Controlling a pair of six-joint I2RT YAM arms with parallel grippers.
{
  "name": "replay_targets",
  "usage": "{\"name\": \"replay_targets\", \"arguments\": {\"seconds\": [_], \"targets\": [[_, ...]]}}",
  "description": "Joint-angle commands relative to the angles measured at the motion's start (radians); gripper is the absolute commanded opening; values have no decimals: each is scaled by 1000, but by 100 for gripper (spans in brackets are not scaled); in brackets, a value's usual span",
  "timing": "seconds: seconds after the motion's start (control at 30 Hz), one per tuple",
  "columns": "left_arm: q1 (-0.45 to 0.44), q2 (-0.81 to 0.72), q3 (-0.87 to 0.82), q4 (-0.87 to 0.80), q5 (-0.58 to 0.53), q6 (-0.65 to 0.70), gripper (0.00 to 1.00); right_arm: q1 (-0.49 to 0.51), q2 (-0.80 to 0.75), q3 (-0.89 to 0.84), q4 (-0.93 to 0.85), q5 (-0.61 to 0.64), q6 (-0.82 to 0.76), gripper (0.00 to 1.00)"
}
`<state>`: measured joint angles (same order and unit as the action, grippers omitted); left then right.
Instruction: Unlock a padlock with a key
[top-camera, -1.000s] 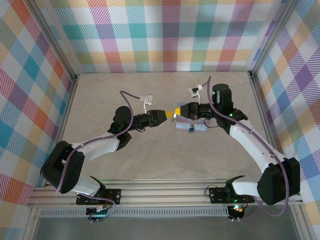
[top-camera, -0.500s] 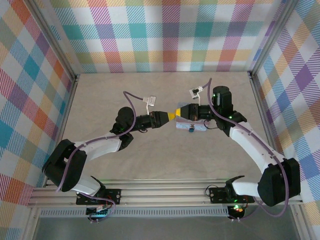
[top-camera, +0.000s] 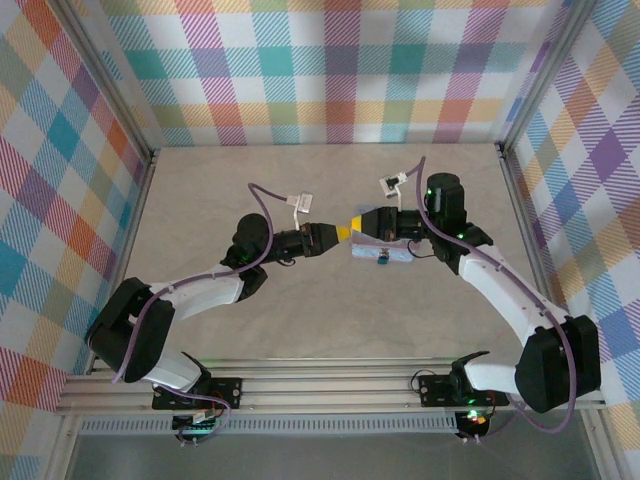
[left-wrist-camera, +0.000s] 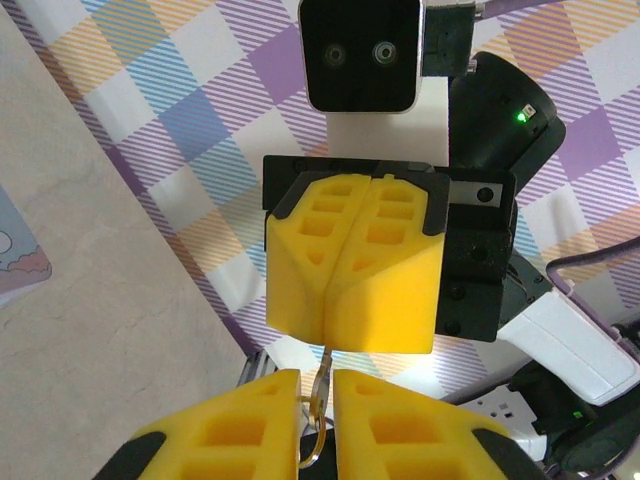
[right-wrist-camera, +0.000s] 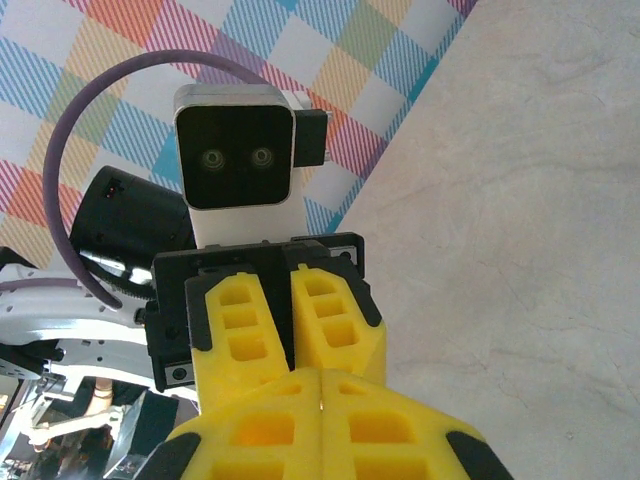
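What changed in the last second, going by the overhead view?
The left gripper moved right toward the right gripper, closing the gap; their tips now meet. The right gripper holds a thin metal piece. The blue box and the right arm stayed put.

Pastel multicoloured plaid-patterned walls, mottled beige tabletop, bright yellow ribbed fingers edged in black, white-and-black arm links trailed by purple cables, pale blue square box.
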<state>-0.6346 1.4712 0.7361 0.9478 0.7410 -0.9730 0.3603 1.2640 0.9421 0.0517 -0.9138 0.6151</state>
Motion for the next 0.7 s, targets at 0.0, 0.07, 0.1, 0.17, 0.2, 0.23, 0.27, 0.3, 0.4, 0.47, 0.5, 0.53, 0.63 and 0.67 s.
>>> {"name": "replay_targets", "arguments": {"seconds": [0.0,0.07,0.1,0.17,0.2,0.23,0.27,0.3,0.4,0.47,0.5,0.53,0.63,0.67], "targets": [[-10,-2,28,20,13,18,17,-2,6,-12,55,-7,12,0],[-10,-2,30,19,16,20,9,-2,7,-12,60,-7,16,0],[-10,-5,31,16,17,23,3,-3,8,-12,60,-7,16,0],[-10,-7,32,10,18,30,0,-2,7,-12,59,-6,17,0],[-10,-10,31,2,17,36,0,-2,7,-13,56,-4,17,0],[-10,-14,31,-10,15,46,0,-3,5,-12,49,4,14,0],[-10,-19,29,-24,13,57,0,-1,2,-12,37,11,10,4],[-10,-27,27,-51,10,75,0,-2,-1,-10,20,25,1,12],[-9,-62,23,-184,-16,166,0,-1,-12,12,-106,112,-51,44],[-10,-90,20,-299,-43,238,0,-2,-20,37,-217,194,-98,55],[-10,-102,16,-350,-61,265,0,-2,-23,44,-266,252,-116,59],[-9,-113,8,-393,-76,291,0,-3,-30,44,-310,312,-132,62],[-8,-133,-21,-485,-130,346,0,-2,-40,10,-386,501,-148,64],[-8,-133,-25,-519,-145,364,0,-1,-40,-12,-389,542,-150,64]]}}
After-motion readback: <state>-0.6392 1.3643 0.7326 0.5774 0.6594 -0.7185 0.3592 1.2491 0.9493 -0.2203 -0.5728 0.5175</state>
